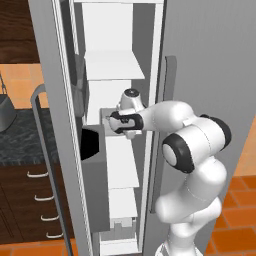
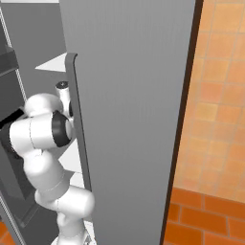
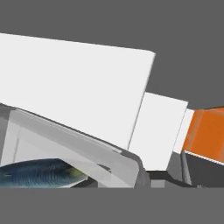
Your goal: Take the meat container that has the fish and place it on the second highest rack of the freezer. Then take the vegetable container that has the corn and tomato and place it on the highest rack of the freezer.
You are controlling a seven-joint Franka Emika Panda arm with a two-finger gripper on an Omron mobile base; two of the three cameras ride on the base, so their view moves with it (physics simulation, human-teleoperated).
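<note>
Fish (image 3: 37,174) lay inside the meat container (image 3: 87,153) in the hand view, its long silvery grey-green body stretched along the bottom of the tub, running left to right across the picture, the paler end toward the tub's rounded corner. Above the tub's pale wall stood white freezer panels (image 3: 74,87), stepping back to the right, with a patch of orange tile (image 3: 205,131) beyond them. I could not tell from here whether the fingers were clenched or released.

From the left base view, the freezer (image 1: 120,65) stood with its door (image 1: 52,100) swung open, white shelves stacked one above another between grey inner walls. The arm reached in at mid height, and the gripper (image 1: 111,120) sat right at a small grey tub on a shelf there; the fingers were hidden against it. A dark speckled counter (image 1: 20,135) and wood drawers (image 1: 25,200) lay to the left, orange floor (image 1: 235,220) to the right.

From the right base view, the grey neighbouring door (image 2: 129,119) with its bar handle (image 2: 79,119) blocked most of the compartment. Orange tiles (image 2: 215,95) covered the wall.
</note>
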